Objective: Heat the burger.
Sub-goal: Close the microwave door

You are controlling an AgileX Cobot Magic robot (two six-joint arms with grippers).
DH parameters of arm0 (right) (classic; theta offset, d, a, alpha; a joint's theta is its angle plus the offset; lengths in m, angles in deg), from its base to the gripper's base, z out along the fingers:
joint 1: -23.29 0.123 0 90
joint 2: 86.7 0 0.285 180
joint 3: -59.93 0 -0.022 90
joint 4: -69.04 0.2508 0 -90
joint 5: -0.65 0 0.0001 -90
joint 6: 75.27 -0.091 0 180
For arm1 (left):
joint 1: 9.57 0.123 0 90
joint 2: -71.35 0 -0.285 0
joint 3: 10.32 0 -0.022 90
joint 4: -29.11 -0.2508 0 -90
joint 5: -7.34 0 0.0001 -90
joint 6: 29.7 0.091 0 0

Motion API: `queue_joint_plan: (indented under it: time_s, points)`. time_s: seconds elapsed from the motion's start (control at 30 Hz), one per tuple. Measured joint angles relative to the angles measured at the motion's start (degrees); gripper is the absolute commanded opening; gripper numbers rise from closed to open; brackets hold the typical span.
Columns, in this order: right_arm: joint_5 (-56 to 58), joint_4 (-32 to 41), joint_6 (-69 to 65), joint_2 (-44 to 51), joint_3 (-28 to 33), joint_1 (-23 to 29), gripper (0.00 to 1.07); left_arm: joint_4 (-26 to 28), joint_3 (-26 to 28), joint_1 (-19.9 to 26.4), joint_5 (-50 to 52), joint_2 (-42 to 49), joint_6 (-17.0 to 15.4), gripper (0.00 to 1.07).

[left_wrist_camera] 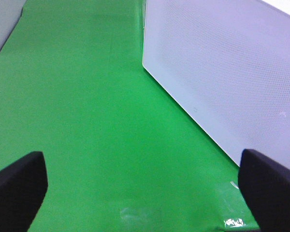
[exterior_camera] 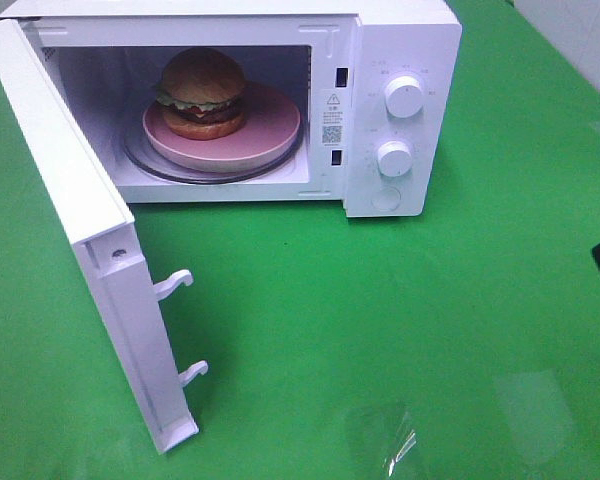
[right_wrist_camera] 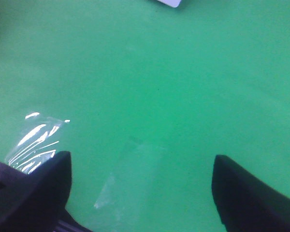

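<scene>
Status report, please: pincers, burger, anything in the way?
Left pincer, right pincer: both open, empty. Burger on pink plate inside microwave. Door wide open, nothing seen in its way.

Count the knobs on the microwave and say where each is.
2. The upper knob sits near the control panel's top; the lower knob just below it. None seem hidden.

No word can be read with certainty. On the microwave (exterior_camera: 420,45), on the front frame just right of the open cavity, there is a small white sticker (exterior_camera: 332,117). It carries a warning triangle and a QR code below it, but its fine print is too small to read. Around the upper knob (exterior_camera: 405,98) and the lower knob (exterior_camera: 394,157) stand faint grey markings, also too small to read.
</scene>
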Motion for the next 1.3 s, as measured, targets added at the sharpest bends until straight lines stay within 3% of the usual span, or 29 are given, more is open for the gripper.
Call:
queue_joint_plan:
  time_s: [0.1,0.47,1.03,1.3]
  points:
    - [1.4,0.6,-0.1,5.4,0.0,-4.5,0.76,0.0,0.0,0.0,0.0,0.0,0.0,1.01]
    - [4.8,1.5,-0.2,21.3,0.3,-12.7,0.76,0.0,0.0,0.0,0.0,0.0,0.0,1.01]
    - [5.4,1.5,-1.9,37.8,12.7,-13.7,0.76,0.0,0.0,0.0,0.0,0.0,0.0,1.01]
    - [6.1,1.5,-1.9,42.9,13.4,-18.1,0.76,0.0,0.0,0.0,0.0,0.0,0.0,1.01]
